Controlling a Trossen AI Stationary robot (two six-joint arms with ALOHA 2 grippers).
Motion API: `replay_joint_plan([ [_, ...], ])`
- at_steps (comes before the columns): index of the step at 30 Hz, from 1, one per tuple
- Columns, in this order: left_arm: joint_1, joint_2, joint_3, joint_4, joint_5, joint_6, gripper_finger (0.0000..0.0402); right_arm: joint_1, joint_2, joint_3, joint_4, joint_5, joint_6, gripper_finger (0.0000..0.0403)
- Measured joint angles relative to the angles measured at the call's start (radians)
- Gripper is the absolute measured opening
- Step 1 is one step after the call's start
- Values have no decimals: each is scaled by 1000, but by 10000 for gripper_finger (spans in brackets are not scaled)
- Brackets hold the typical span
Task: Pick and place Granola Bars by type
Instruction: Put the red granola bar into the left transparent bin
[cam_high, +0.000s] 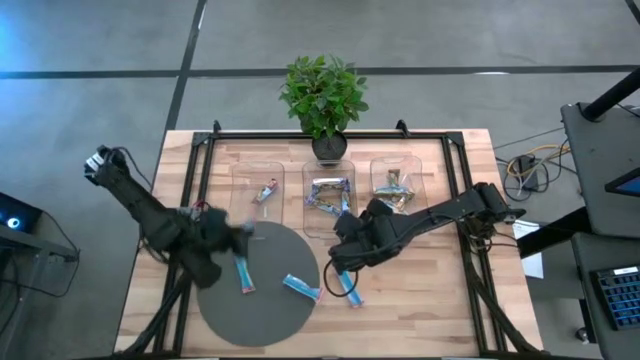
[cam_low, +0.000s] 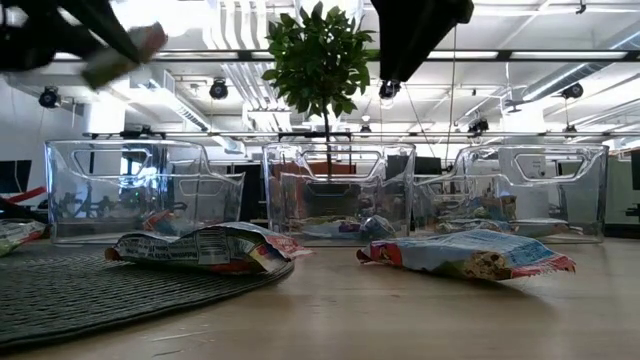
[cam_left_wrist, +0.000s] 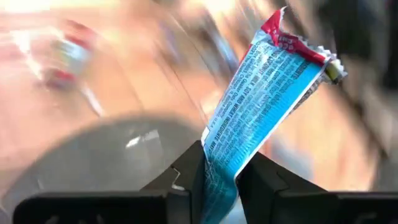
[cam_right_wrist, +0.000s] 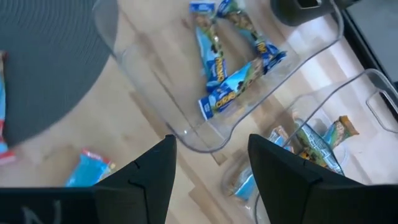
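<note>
My left gripper (cam_high: 238, 234) hangs above the far left part of the grey round mat (cam_high: 258, 300), shut on a blue granola bar with a red end (cam_left_wrist: 264, 93). My right gripper (cam_high: 345, 252) is open above the table, at the near edge of the middle clear tray (cam_right_wrist: 205, 140); its fingers touch nothing. Two blue bars (cam_high: 244, 272) (cam_high: 300, 287) lie flat on the mat, and one more (cam_high: 350, 290) lies on the wood beside it. The left tray holds one bar (cam_high: 265, 190), the middle tray several blue bars (cam_right_wrist: 224, 68), and the right tray several mixed ones (cam_right_wrist: 314, 146). My left gripper pinches the blue bar between its two fingers by one end of the wrapper (cam_left_wrist: 219, 168). The rest of the bar stands out beyond the fingertips, its red crimped end (cam_left_wrist: 283, 40) farthest away. The bar is lifted clear of the mat.
Three clear trays stand in a row at the far side of the table (cam_high: 200, 330), with a potted plant (cam_high: 323, 95) behind the middle one. A black frame runs round the table. In the low view, one bar (cam_low: 205, 248) lies on the mat and another (cam_low: 470, 255) on the wood.
</note>
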Motion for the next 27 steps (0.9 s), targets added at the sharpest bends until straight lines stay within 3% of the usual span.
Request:
replay_joint_plan([
  [2,64,-42,-48,-46,-85,-184,64,-1,0,3,2,17,32,192],
  [5,179,-99,-143,0,-88,-236,64,-3,-1,5,7,22,43,192],
  [7,262,-121,-204,98,-16,-190,64,-3,-1,5,9,22,35,192],
  [11,406,-132,-293,317,141,68,72,-3,-1,5,19,22,28,192],
  [14,487,-119,-308,344,192,138,99,-1,-1,5,20,22,25,192],
  [21,526,-129,-231,313,226,229,166,11,-1,5,21,22,-24,192],
  [27,512,-129,-129,275,302,329,183,-1,-2,5,39,19,-124,192],
])
